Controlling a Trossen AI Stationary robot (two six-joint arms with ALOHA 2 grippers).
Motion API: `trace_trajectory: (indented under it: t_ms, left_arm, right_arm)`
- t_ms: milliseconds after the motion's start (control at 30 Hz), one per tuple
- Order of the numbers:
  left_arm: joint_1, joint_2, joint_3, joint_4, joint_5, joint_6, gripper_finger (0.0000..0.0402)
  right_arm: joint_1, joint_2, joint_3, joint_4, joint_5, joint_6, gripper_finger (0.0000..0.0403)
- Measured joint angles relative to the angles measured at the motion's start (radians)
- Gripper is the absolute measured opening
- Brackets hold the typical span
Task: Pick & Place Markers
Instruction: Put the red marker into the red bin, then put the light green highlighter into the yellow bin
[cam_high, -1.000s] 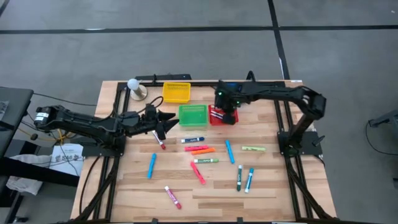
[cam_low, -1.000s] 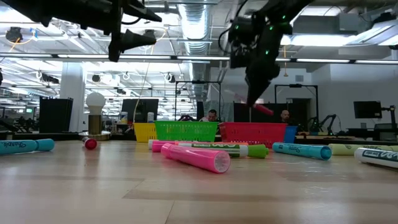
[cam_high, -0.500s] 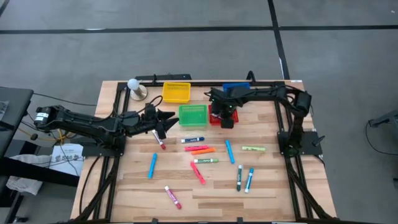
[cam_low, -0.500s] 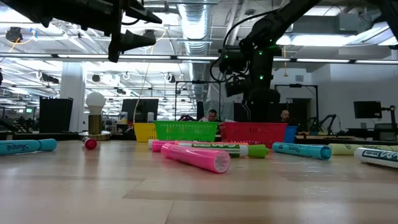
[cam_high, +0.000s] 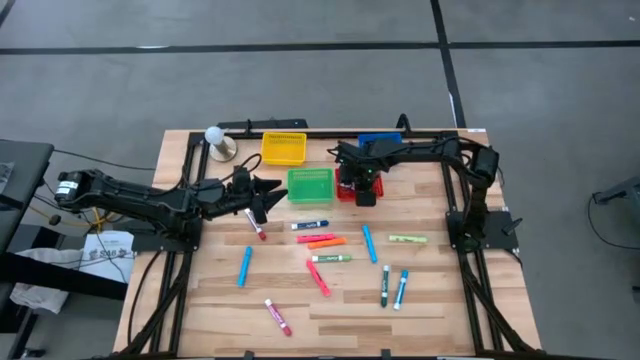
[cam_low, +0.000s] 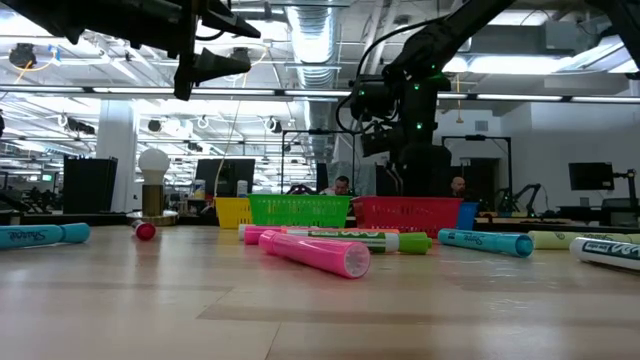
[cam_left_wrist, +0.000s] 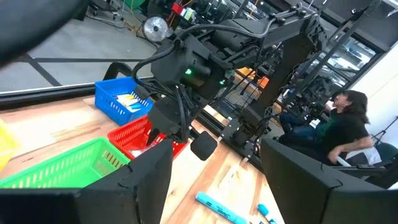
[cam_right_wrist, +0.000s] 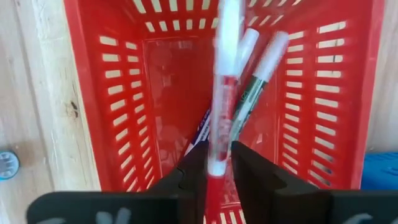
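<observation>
Hanging over the square red mesh basket (cam_right_wrist: 217, 93), the slim red-and-white capped marker (cam_right_wrist: 219, 118) gripped in the right gripper (cam_right_wrist: 216, 163) fingers should be released only once centred, while the left gripper (cam_high: 262, 197), fingers parted, waits near the green basket (cam_high: 310, 185).

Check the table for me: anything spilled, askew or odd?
Nothing stands out. The loose markers lie scattered flat on the table; the right gripper holds a red marker over the red basket.

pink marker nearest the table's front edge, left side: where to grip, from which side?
Grip the pink marker at mid-barrel, coming straight down from above. It lies flat and diagonal on the table, apart from the others, so set the fingers across its long axis; both flanks look free.
</observation>
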Motion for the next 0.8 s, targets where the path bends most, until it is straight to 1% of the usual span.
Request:
trace_trajectory:
  t_ms: [133,233,400,533,633,800]
  left_arm:
    - [0.0,0.0,0.0,0.0,0.0,0.0,0.0242]
    - [0.0,0.0,0.0,0.0,0.0,0.0,0.0243]
    - [0.0,0.0,0.0,-0.001,0.006,0.0,0.0243]
    - [0.0,0.0,0.0,-0.001,0.062,0.02,0.0243]
    - [-0.009,0.0,0.0,-0.002,0.13,0.057,0.0243]
    - [-0.041,0.001,-0.001,-0.009,0.168,0.057,0.0243]
  right_arm:
    - [0.0,0.0,0.011,-0.002,0.0,-0.001,0.009]
    - [0.003,0.0,0.049,-0.006,0.001,-0.002,0.0115]
    - [0.021,0.0,0.201,-0.119,0.0,0.018,0.0143]
    - [0.043,-0.016,0.347,-0.262,-0.02,0.038,0.0148]
    - [0.056,-0.076,0.394,-0.293,-0.087,0.042,0.0148]
    - [0.06,-0.263,0.385,-0.278,-0.215,0.114,0.0148]
